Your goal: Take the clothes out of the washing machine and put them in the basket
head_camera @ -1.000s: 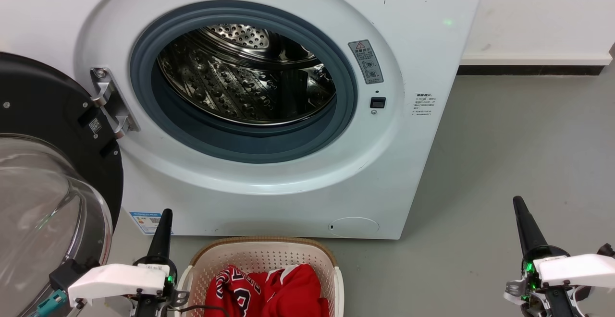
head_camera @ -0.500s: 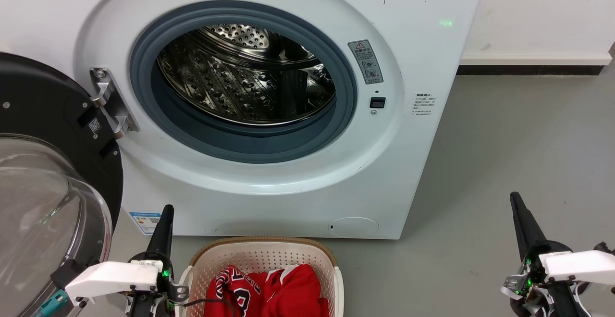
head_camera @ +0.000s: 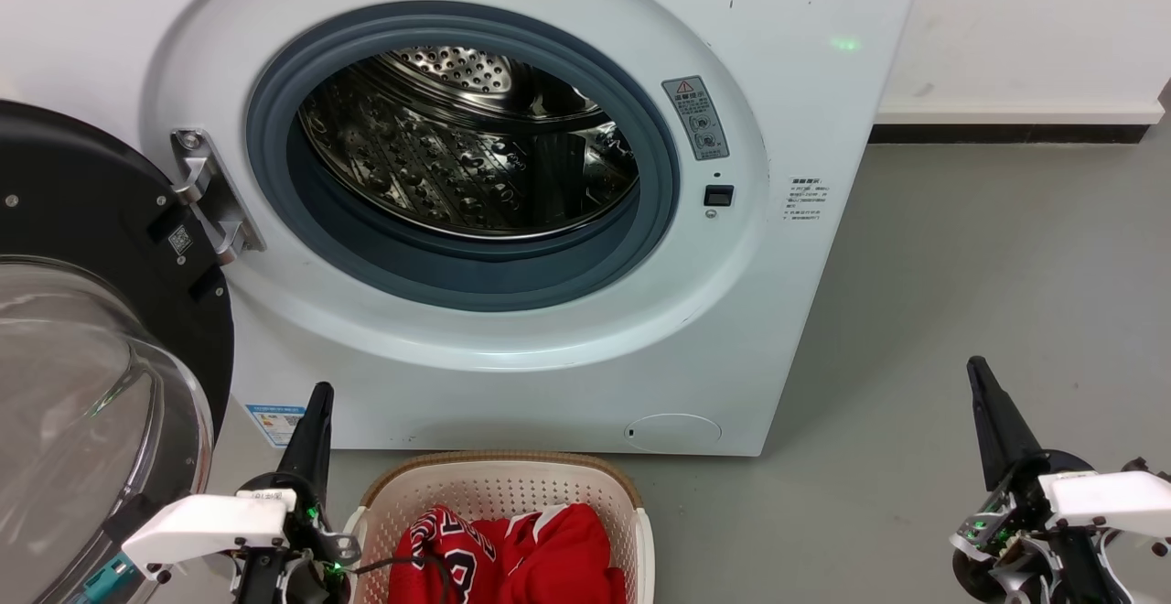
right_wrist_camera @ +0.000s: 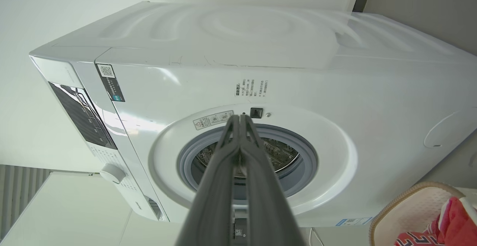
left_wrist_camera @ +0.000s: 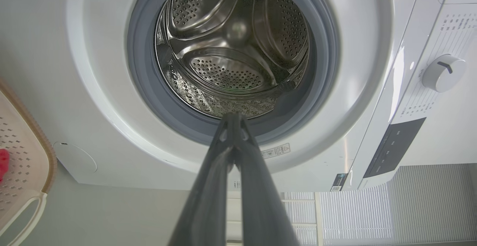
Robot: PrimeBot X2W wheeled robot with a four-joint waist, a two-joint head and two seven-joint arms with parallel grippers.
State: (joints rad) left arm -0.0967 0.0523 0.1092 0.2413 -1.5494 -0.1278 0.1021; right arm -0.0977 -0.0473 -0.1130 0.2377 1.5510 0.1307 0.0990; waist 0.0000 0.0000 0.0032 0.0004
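The white washing machine (head_camera: 805, 110) stands with its round door swung open at the left, and its steel drum (head_camera: 457, 156) holds no clothes that I can see. The red clothes (head_camera: 512, 554) lie in the cream basket (head_camera: 499, 480) on the floor in front of the machine; the jersey's lettering faces up. My left gripper (head_camera: 320, 391) is shut, empty, just left of the basket. My right gripper (head_camera: 975, 363) is shut, empty, over the floor far right. The left wrist view shows the drum (left_wrist_camera: 231, 52) and the basket (left_wrist_camera: 22, 156); the right wrist view shows the machine (right_wrist_camera: 261, 71) and the basket (right_wrist_camera: 413, 197).
The open glass door (head_camera: 82, 384) with its black frame bulges into the lower left, close to my left arm. Grey floor (head_camera: 988, 265) stretches to the right of the machine, up to a white wall with a dark skirting (head_camera: 1006, 133).
Both grippers have moved slightly up the head view, both by about the same amount. The clothes and basket have stayed put.
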